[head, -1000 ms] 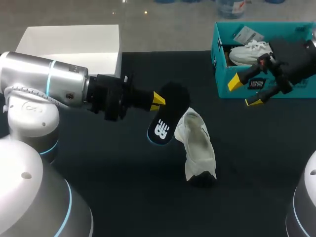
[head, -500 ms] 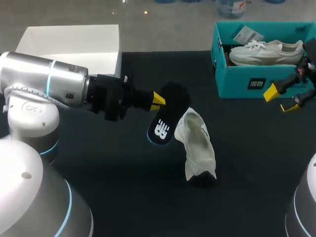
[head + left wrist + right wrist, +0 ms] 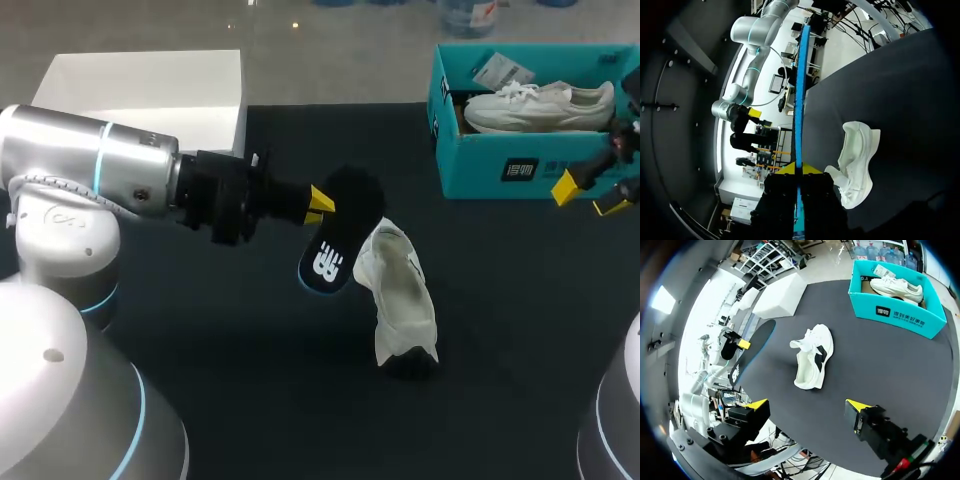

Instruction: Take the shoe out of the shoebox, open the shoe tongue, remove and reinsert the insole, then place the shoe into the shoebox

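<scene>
My left gripper is shut on a black insole, held in the air just left of the white shoe, which lies on the dark table. In the left wrist view the insole shows edge-on between the fingers of the gripper, with the shoe beside it. My right gripper hangs open and empty in front of the teal shoebox, near the table's right edge. From the right wrist, the gripper stands wide above the table, with the shoe ahead.
A second white shoe lies inside the shoebox at the back right. A white box stands at the back left. The shoe on the table lies near the middle.
My right gripper has swung to the right, from the shoebox's front left to near the table's right edge, staying open. The left arm and insole have not moved.
</scene>
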